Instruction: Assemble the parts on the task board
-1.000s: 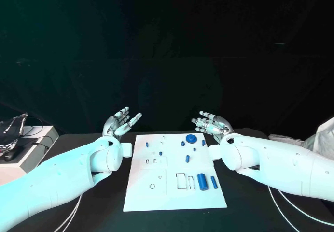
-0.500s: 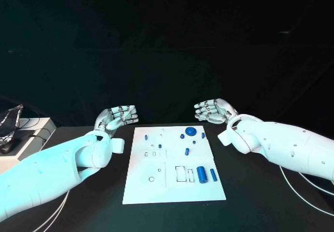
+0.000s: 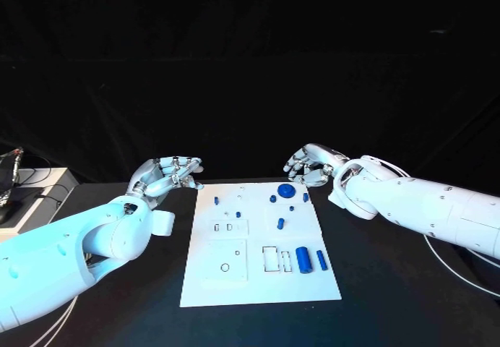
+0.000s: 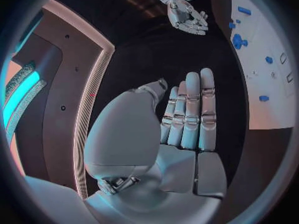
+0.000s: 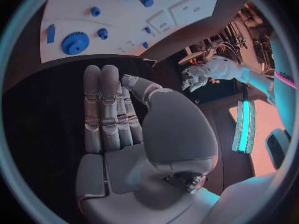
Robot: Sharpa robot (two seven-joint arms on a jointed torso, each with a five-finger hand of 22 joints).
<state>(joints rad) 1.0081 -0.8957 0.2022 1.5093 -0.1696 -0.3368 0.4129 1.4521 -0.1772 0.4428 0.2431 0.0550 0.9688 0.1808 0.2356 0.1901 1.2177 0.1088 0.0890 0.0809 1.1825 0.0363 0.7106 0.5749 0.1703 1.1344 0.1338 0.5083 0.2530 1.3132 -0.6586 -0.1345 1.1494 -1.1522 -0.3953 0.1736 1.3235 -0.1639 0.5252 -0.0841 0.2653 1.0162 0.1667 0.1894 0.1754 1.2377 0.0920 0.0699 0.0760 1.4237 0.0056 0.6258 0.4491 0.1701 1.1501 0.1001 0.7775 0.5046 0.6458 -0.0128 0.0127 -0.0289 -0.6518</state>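
The white task board (image 3: 209, 289) lies in the middle of the black table. A blue gear (image 3: 285, 189) sits near its far edge among a few small blue parts (image 3: 273, 198). A thick blue cylinder (image 3: 303, 259) and a thin one (image 3: 321, 260) lie at the near right. My left hand (image 3: 167, 174) hovers off the board's far left corner and holds nothing. My right hand (image 3: 311, 165) hovers over the far right corner, also with nothing in it. In the wrist views the fingers of the left hand (image 4: 187, 119) and the right hand (image 5: 112, 109) lie straight, side by side. The gear (image 5: 74, 42) shows beyond the right hand's fingertips.
A white box (image 3: 29, 189) with dark gear on it stands at the table's left edge. White cables (image 3: 457, 278) trail over the table at the right. Bare black tabletop flanks the board on both sides.
A second ago both hands were raised with fingers fanned out, then they curled. Now the left is higher and the right lower, near the board's far corners, fingers straighter. The camera view has also shifted.
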